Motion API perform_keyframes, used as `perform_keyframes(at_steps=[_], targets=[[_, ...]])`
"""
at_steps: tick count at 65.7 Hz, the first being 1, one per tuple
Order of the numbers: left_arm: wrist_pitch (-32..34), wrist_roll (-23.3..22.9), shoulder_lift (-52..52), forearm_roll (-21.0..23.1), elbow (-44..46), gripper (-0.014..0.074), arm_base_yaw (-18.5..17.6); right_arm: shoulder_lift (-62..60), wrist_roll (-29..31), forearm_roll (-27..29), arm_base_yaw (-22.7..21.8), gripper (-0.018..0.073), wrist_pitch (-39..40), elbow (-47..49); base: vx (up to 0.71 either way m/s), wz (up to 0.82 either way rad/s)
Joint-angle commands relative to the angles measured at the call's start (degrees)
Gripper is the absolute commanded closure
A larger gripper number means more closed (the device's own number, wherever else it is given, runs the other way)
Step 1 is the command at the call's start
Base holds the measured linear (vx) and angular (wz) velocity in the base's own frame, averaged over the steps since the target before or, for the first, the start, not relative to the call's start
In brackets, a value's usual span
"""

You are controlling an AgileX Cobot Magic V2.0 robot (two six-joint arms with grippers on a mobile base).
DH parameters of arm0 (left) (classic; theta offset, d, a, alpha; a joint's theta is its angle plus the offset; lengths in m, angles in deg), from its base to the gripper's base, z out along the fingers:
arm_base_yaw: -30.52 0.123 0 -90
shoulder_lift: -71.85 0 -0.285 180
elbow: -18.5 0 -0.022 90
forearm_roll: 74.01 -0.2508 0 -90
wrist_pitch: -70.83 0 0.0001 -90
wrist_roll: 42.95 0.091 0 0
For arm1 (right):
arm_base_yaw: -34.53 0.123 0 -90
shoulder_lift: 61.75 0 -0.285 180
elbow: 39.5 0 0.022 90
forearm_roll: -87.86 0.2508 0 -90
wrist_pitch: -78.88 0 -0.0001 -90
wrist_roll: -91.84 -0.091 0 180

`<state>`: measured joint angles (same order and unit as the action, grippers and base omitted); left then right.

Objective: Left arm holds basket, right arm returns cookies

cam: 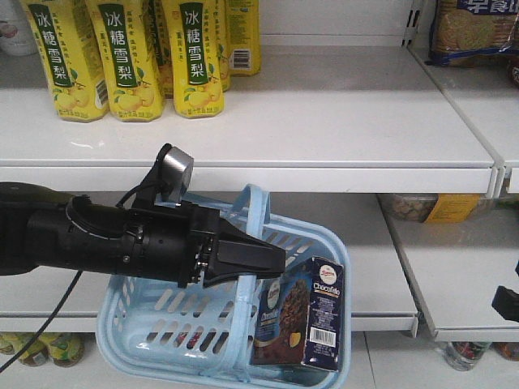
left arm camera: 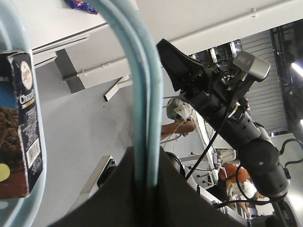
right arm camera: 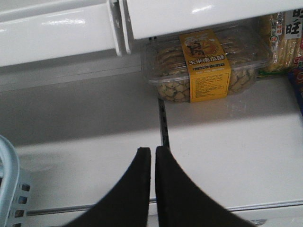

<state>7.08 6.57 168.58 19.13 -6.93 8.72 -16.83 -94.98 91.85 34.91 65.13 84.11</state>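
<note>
Black pointed left gripper (cam: 243, 258) clamps the light blue slotted plastic basket (cam: 150, 316) by its handle (left arm camera: 144, 118). The tall navy cardboard cookies box (cam: 302, 312) stands inside. The black right gripper (right arm camera: 153, 151) (fingers nearly together, empty) could bump the hanging basket and set it swinging.

I see: my left claw (cam: 277, 261) black | my right claw (right arm camera: 152, 152) black | basket (cam: 162, 314) pale blue, slotted | cookies box (cam: 304, 316) navy and brown, white lettering | bottles (cam: 130, 57) yellow, green labels | shelf (cam: 340, 113) white | snack tray (right arm camera: 163, 71) clear, orange-yellow label
</note>
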Motion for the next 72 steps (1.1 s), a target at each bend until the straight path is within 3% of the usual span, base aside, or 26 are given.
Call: perform_keyframes(at_steps=[1, 12, 20, 43, 51, 65, 72], targets=[[-2.8, 1.0, -2.5, 8.8, 2.0, 0.0603, 0.1, 0.3, 0.3, 0.0, -0.3, 0.0558, 4.6, 2.0, 0.00, 0.00], [-2.8, 1.0, -2.5, 8.8, 2.0, 0.0603, 0.1, 0.3, 0.4, 0.0, -0.3, 0.0534, 5.0, 2.0, 0.00, 0.00], [-2.8, 1.0, -2.5, 8.8, 2.0, 0.0603, 0.1, 0.3, 0.4, 0.0, -0.3, 0.0466, 5.1, 2.0, 0.00, 0.00], [-2.8, 1.0, -2.5, 8.8, 2.0, 0.0603, 0.1, 0.3, 0.4, 2.4, -0.3, 0.0078, 5.1, 2.0, 0.00, 0.00], [-2.8, 1.0, -2.5, 8.8, 2.0, 0.0603, 0.1, 0.3, 0.4, 2.9, -0.3, 0.0006, 4.1, 2.2, 0.00, 0.00], [-2.8, 1.0, -2.5, 8.8, 2.0, 0.0603, 0.1, 0.9, 2.1, 13.1, 0.1, 0.0002, -5.4, 7.5, 0.00, 0.00], [-2.8, 1.0, -2.5, 8.8, 2.0, 0.0603, 0.1, 4.7, 8.8, 21.8, 5.5, 0.0010, -10.4, 11.5, 0.00, 0.00]])
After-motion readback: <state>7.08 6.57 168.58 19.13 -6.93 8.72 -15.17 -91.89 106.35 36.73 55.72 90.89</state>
